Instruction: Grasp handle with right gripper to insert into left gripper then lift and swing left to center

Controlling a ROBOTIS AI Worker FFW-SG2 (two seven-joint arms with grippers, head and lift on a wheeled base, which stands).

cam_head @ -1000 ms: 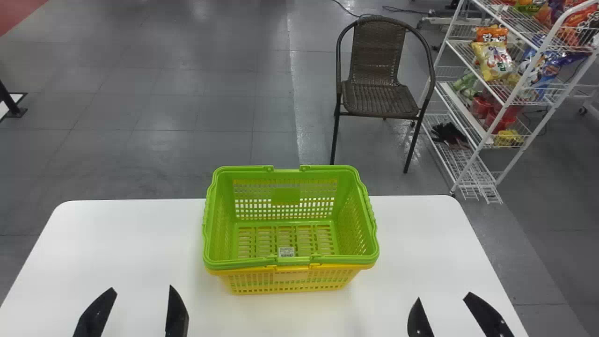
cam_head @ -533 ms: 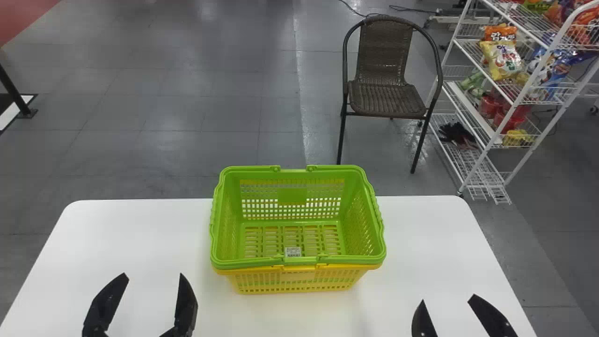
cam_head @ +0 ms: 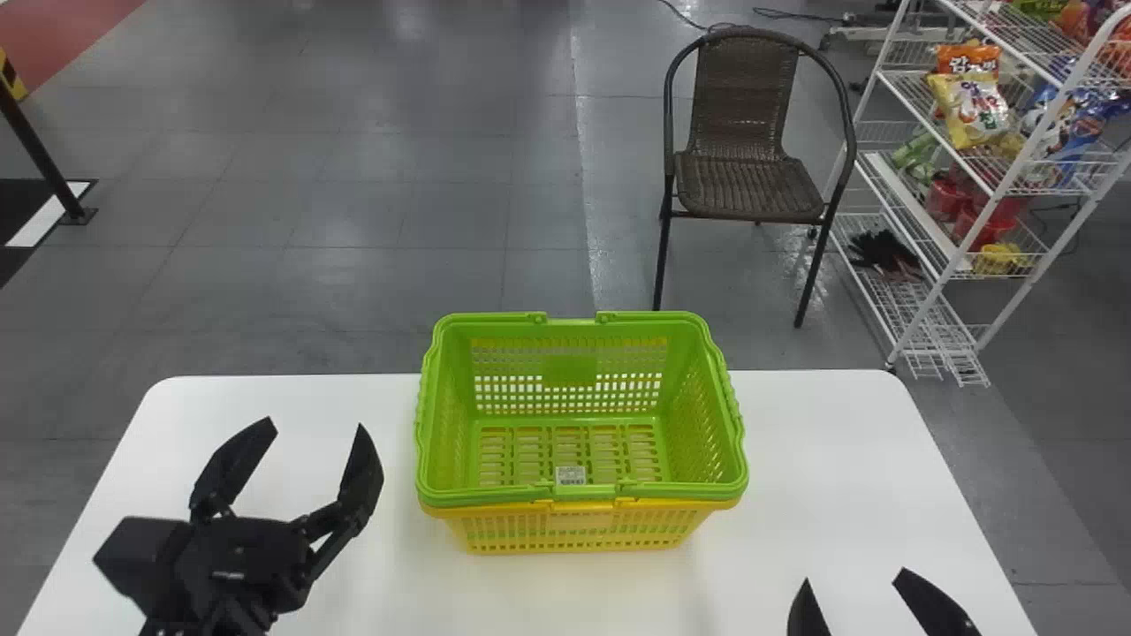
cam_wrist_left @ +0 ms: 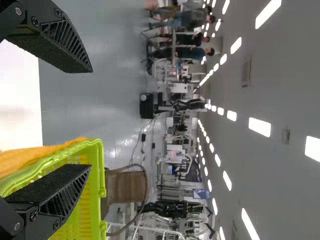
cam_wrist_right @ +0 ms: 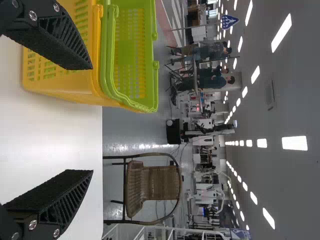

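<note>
Now green basket sits nested in yellow basket, mid-frame in head view, handle folded along lower rim, white label inside. Left gripper lower left, right gripper bottom right, both jaws wide open

We count two baskets, one green and one yellow, at center; one white table across the lower frame; one chair and one wire rack, upper right; and two grippers, the left gripper lower left, the right gripper lower right.
</note>
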